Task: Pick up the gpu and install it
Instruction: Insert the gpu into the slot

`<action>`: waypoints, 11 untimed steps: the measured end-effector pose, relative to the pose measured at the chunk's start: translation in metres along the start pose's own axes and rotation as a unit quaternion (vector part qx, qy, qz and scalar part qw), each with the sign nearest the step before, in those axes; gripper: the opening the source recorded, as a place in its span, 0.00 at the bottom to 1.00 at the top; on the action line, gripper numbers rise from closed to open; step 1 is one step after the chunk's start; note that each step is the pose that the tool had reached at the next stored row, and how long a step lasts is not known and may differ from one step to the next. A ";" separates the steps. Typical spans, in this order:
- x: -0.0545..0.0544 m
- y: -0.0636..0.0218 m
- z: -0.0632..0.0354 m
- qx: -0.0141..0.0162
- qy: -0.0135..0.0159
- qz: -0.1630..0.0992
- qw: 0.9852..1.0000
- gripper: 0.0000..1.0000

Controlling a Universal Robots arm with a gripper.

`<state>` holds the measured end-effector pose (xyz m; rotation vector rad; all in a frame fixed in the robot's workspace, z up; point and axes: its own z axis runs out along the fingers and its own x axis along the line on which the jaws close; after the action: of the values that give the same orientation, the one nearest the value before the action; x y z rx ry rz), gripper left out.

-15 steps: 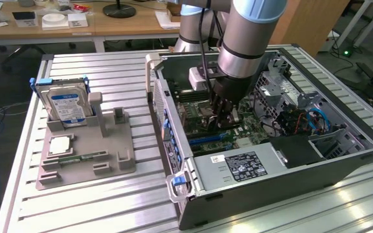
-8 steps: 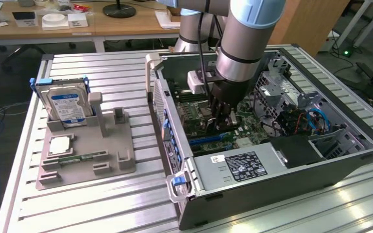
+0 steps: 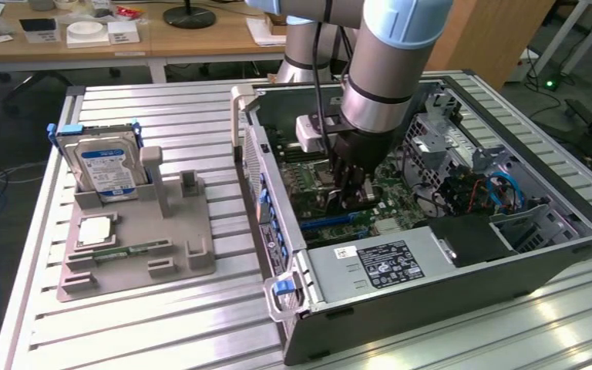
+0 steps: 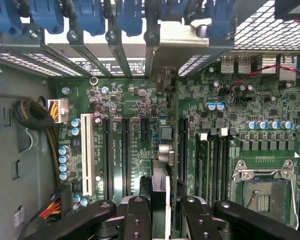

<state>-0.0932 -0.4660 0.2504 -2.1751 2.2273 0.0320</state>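
Black claw (image 4: 163, 202) is clamped on the gpu (image 4: 160, 180), which hangs edge-on just above the green motherboard (image 4: 115, 100) inside the case (image 3: 543, 254). You're at the install step, and the card doesn't look seated. My guess is that seating needs its lower edge square over a slot (image 4: 126, 150), with the silver bracket (image 4: 177, 47) at the rear.

On the slatted metal table (image 3: 152, 324), an open computer case (image 3: 450, 297) with green motherboard (image 4: 135, 105) and labelled power supply (image 3: 384, 266), and to the exterior view's left a grey holder (image 3: 136, 274) with upright blue-labelled hard drive (image 3: 108, 169), memory stick (image 3: 129, 251) and square chip (image 3: 95, 230).
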 end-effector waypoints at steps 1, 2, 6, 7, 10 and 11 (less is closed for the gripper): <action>0.000 0.0001 0.0004 0.000 0.000 0.000 1.000 0.27; 0.000 0.0003 0.0007 0.000 0.000 0.000 1.000 0.27; 0.000 0.0021 0.0020 0.000 0.000 0.000 1.000 0.27; 0.000 0.0026 0.0022 0.000 0.000 0.000 1.000 0.27; 0.000 0.0042 0.0028 0.000 0.000 0.000 1.000 0.27; 0.000 0.0049 0.0029 0.000 0.000 0.000 1.000 0.27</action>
<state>-0.0981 -0.4661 0.2475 -2.1750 2.2271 0.0321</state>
